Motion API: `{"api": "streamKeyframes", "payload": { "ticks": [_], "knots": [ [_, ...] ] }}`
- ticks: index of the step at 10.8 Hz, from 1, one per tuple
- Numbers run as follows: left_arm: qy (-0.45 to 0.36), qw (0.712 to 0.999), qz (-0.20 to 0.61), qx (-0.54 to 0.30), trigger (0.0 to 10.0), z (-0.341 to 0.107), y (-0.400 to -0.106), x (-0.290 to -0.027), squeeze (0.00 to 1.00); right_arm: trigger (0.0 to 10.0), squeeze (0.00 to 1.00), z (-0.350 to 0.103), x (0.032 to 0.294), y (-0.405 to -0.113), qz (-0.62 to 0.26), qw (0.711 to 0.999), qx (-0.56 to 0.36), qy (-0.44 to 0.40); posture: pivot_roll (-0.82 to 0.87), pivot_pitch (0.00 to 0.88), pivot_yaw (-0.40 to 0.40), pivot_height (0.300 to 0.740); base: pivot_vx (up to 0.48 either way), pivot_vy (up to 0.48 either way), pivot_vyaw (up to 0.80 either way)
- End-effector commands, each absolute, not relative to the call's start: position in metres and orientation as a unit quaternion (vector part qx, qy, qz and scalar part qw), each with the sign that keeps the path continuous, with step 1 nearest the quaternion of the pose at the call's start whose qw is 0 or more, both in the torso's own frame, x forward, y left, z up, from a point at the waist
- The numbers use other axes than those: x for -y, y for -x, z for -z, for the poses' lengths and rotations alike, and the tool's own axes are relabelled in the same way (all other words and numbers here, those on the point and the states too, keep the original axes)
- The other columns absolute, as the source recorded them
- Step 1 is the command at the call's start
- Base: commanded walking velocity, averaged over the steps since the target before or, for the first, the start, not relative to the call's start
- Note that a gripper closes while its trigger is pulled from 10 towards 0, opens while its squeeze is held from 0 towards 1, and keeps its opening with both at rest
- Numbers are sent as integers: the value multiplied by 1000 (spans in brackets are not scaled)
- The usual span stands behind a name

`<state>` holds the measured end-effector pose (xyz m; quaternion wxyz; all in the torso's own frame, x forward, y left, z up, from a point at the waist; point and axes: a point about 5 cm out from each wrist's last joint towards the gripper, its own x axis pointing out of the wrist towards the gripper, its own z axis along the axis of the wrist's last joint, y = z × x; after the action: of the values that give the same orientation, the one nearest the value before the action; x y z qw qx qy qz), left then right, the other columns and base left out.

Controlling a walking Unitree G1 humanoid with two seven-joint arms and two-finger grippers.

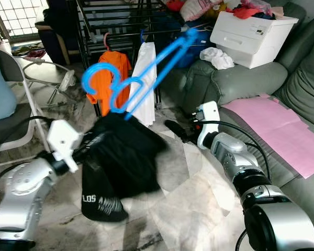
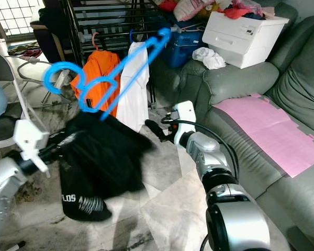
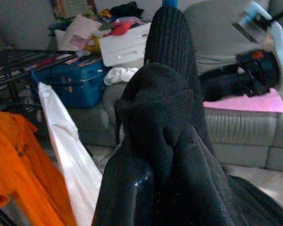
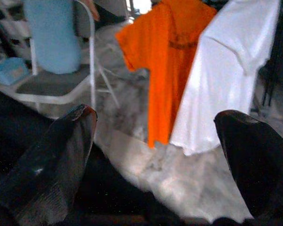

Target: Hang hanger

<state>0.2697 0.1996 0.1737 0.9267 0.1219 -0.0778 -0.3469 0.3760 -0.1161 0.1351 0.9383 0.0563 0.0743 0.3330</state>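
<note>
Plainly, in the left eye view the blue hanger slants from centre-left of the frame up toward the upper middle, its hook end near the drying rack, with a black garment draped below it at lower centre; the left hand is buried in that cloth, and the right hand sits mid-frame just beside it. In the right eye view the orange shirt and white shirt already hang on the rack, upper centre. In the left wrist view the fingers are pressed together on black cloth. In the right wrist view the fingers stand wide apart, holding nothing. I judge the hanger light, stiff and thin, the garment soft and prone to slide off; the neck below the hook is the safest grip.
</note>
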Motion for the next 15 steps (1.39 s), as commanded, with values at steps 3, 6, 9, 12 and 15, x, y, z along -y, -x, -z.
{"api": "streamKeyframes", "payload": {
  "ticks": [3, 6, 9, 12, 15],
  "knots": [
    [-143, 911, 370, 112, 0, -196, -270, -185, 0, 10000, 0, -140, 113, -362, -438, 892, -68, -90, 49, 27, -42, 740, 0, 0, 0],
    [-157, 908, 372, 112, 0, -201, -273, -186, 0, 10000, 0, -148, 116, -350, -509, 851, -54, -115, 53, 20, -38, 740, 0, 0, 0],
    [-156, 898, 388, 139, 0, -219, -268, -177, 0, 10000, 0, -143, 112, -345, -526, 840, -71, -110, 62, 13, -43, 740, 0, 0, 0],
    [-156, 890, 405, 139, 0, -227, -263, -177, 0, 10000, 0, -150, 115, -351, -505, 854, -54, -113, 70, 5, -44, 740, 0, 0, 0],
    [-166, 900, 386, 116, 0, -214, -267, -185, 0, 10000, 0, -152, 114, -346, -533, 837, -53, -108, 66, 0, -43, 740, 0, 0, 0]
  ]
}}
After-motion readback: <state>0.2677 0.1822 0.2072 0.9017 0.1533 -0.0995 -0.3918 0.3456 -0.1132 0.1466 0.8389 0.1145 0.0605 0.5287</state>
